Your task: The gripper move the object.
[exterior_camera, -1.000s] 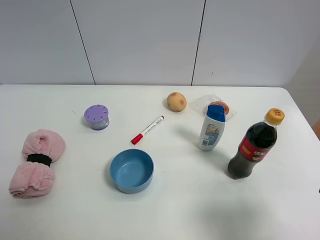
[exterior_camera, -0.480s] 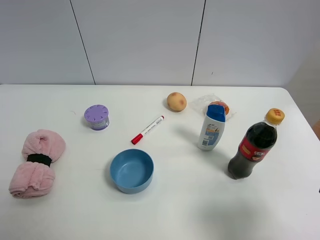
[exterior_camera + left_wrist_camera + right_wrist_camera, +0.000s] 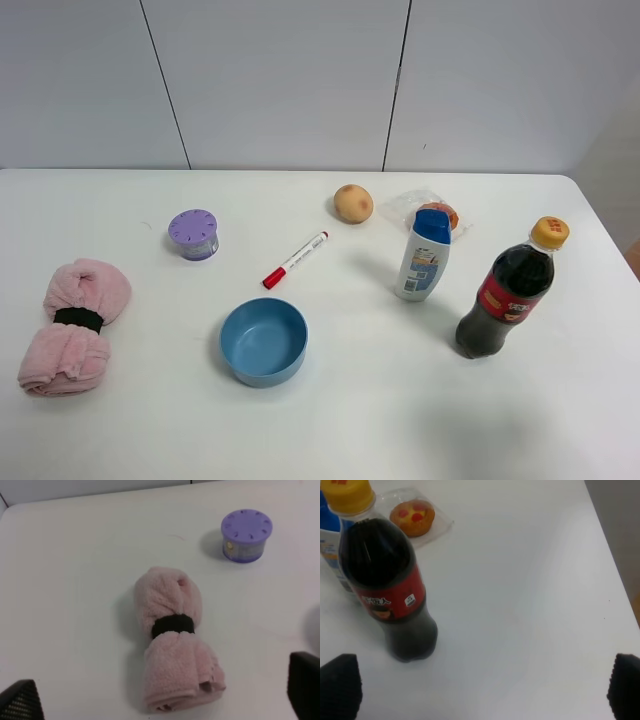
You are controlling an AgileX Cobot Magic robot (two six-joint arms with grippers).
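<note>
The object is a pink rolled towel (image 3: 74,328) with a black band round its middle. It lies at the left edge of the white table (image 3: 400,400), and it also shows in the left wrist view (image 3: 172,640). No arm shows in the exterior high view. My left gripper (image 3: 162,694) is open and empty, its two dark fingertips (image 3: 20,701) spread wide on either side of the towel's near end and apart from it. My right gripper (image 3: 482,686) is open and empty near the cola bottle (image 3: 387,585), and its fingertips (image 3: 625,685) touch nothing.
A lilac round jar (image 3: 193,234), a red marker (image 3: 295,259), a blue bowl (image 3: 263,341), a potato (image 3: 353,203), a wrapped pastry (image 3: 437,214), a white lotion bottle (image 3: 423,255) and a cola bottle (image 3: 510,290) stand on the table. The table's right edge (image 3: 610,565) is close to the cola bottle.
</note>
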